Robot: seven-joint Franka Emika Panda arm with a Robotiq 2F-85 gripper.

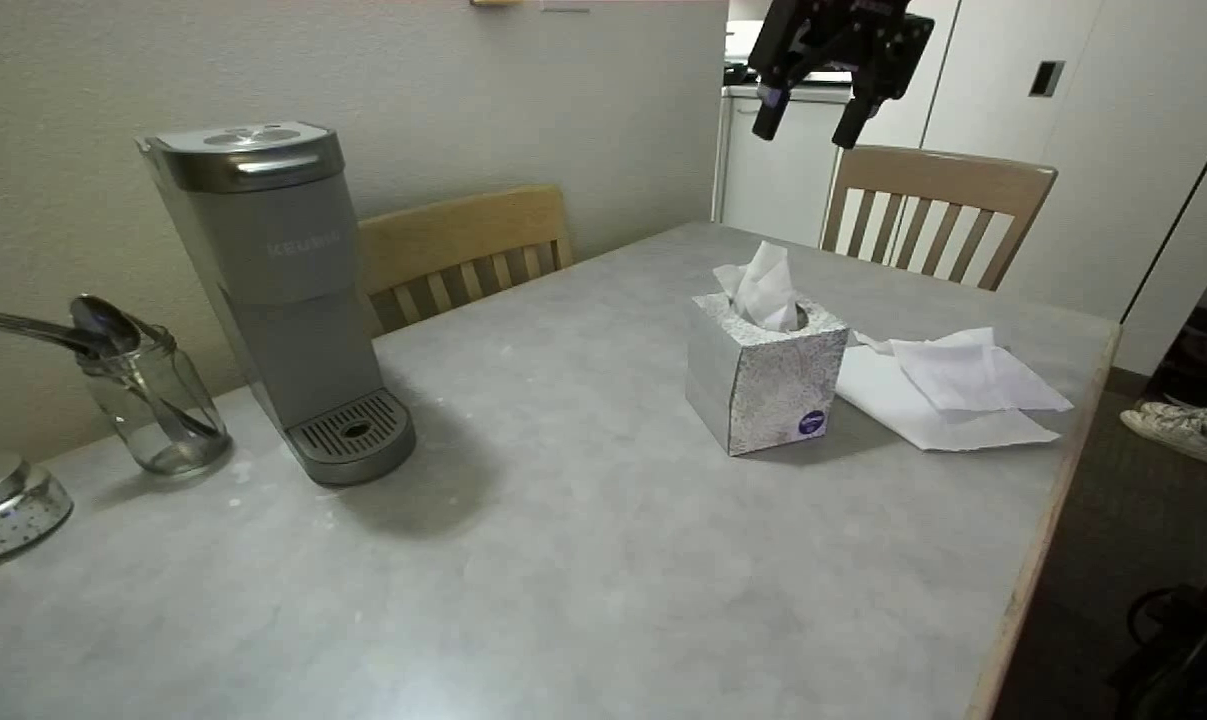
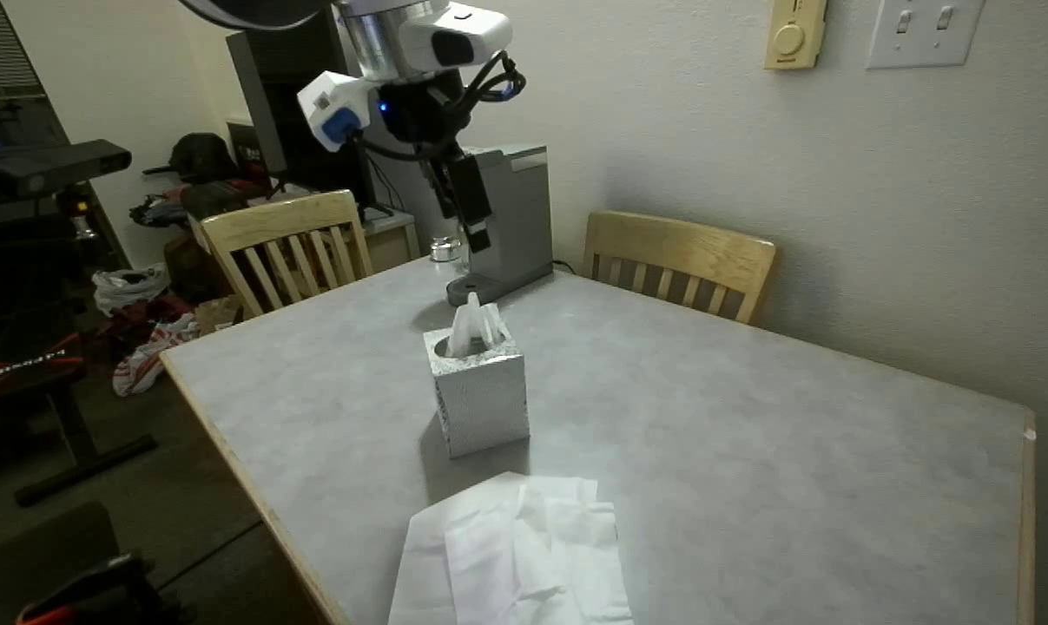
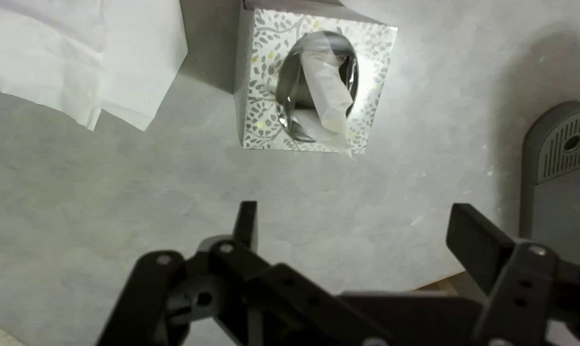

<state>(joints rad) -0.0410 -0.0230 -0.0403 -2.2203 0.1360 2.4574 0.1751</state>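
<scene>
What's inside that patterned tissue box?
A white tissue pokes from the tissue box through its opening. Its walls and top cover what lies deeper, so any further tissues can't be counted.

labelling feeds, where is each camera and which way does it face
An exterior view: at the coffee maker end, facing the tissue box; gripper at top.
An exterior view: at the papers end, facing the coffee maker; arm, gripper at top.
Wrist view: on the wrist, facing down at the table; fingers at bottom.
Both exterior views share the tissue box.

White-and-silver jointed arm [image 2: 386, 42] extended from above; black two-fingered gripper [image 1: 808, 127] pointed downward, slightly tilted, jaws spread wide apart.
</scene>
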